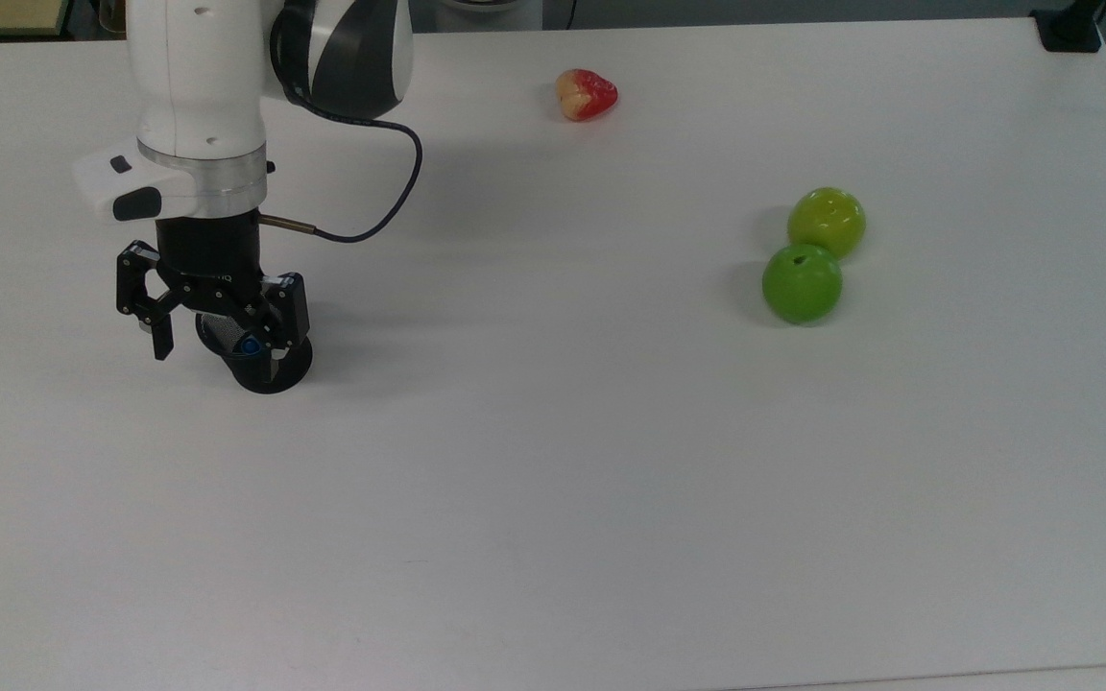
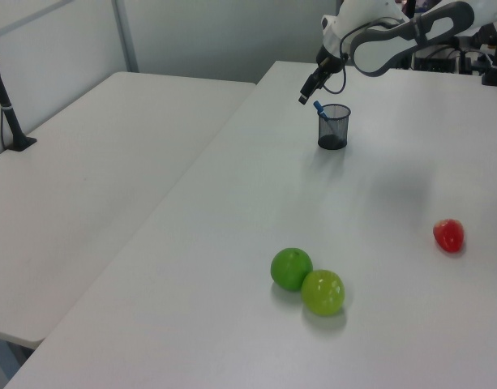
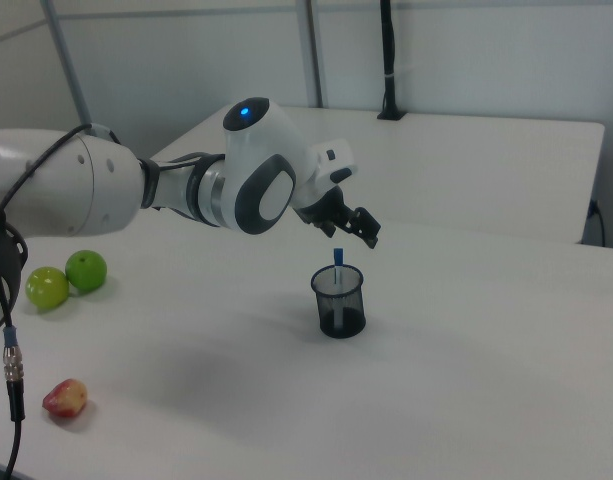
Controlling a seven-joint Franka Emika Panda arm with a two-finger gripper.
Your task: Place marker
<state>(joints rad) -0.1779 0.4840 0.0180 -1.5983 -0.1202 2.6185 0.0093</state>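
In the top view, the pincer (image 1: 217, 341) hangs with its two fingers spread wide, directly over a black mesh cup (image 1: 265, 369) standing on the white tabletop (image 1: 563, 480). The blue tip of the marker (image 1: 249, 346) shows inside the cup, between the fingers and untouched by them. A red fruit (image 1: 587, 94) lies far off towards the top view's upper edge, and two green apples (image 1: 810, 254) sit touching each other well apart on the top view's right.

In the left view, the marker (image 2: 319, 108) leans against the cup's (image 2: 333, 126) rim, its blue end sticking out just below the pincer (image 2: 307, 91).

In the right view, the marker (image 3: 337, 268) stands nearly upright in the cup (image 3: 338, 301), with the spread pincer (image 3: 354, 229) just above it, apart.
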